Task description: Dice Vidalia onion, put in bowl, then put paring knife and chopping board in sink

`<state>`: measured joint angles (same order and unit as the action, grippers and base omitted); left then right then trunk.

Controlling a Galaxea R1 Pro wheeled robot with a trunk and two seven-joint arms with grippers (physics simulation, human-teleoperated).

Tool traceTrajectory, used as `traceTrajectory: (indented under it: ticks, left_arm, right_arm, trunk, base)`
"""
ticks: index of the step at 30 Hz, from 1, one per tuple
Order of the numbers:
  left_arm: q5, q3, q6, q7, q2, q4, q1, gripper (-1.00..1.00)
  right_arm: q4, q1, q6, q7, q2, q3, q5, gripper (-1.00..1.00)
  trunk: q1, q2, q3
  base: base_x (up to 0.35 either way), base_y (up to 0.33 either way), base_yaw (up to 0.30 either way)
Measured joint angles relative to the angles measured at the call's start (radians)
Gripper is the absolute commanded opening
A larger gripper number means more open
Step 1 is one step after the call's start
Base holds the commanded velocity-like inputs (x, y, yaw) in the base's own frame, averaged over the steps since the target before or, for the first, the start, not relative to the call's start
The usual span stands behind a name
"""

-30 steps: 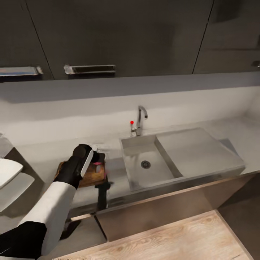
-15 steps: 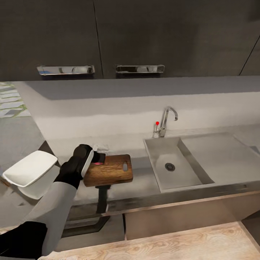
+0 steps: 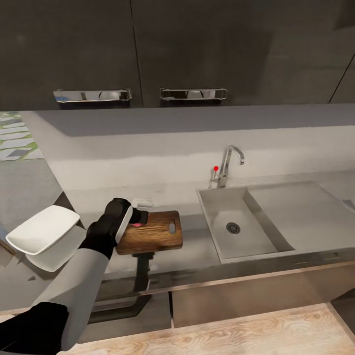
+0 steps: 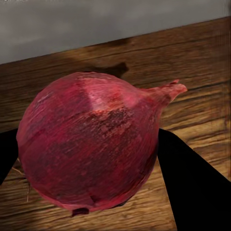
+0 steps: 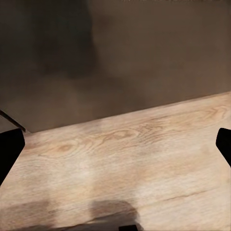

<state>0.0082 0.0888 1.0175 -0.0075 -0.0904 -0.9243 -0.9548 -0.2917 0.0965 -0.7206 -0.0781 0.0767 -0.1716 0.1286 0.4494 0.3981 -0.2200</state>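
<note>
Holding the onion (image 4: 91,144) tight, the left gripper (image 3: 134,217) hangs over the board (image 3: 157,231). Lower gently; it probably rolls.

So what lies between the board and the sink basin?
Nothing: in the head view, bare grey countertop separates the board from the sink.

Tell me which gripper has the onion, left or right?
The left gripper: its dark fingers flank the red onion over the chopping board. The right gripper is spread wide with just wood floor between its fingertips.
</note>
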Motion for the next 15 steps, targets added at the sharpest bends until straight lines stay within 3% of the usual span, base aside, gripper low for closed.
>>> traceTrajectory:
  ticks: [15]
  left_arm:
    - [-0.001,0.015,0.000,0.000,-0.002,0.049,0.000,-1.00]
  right_arm:
    - [0.000,0.000,0.000,0.000,0.001,0.000,-0.001,1.00]
  trunk:
    - [0.000,0.000,0.000]
  base:
    - [0.000,0.000,0.000]
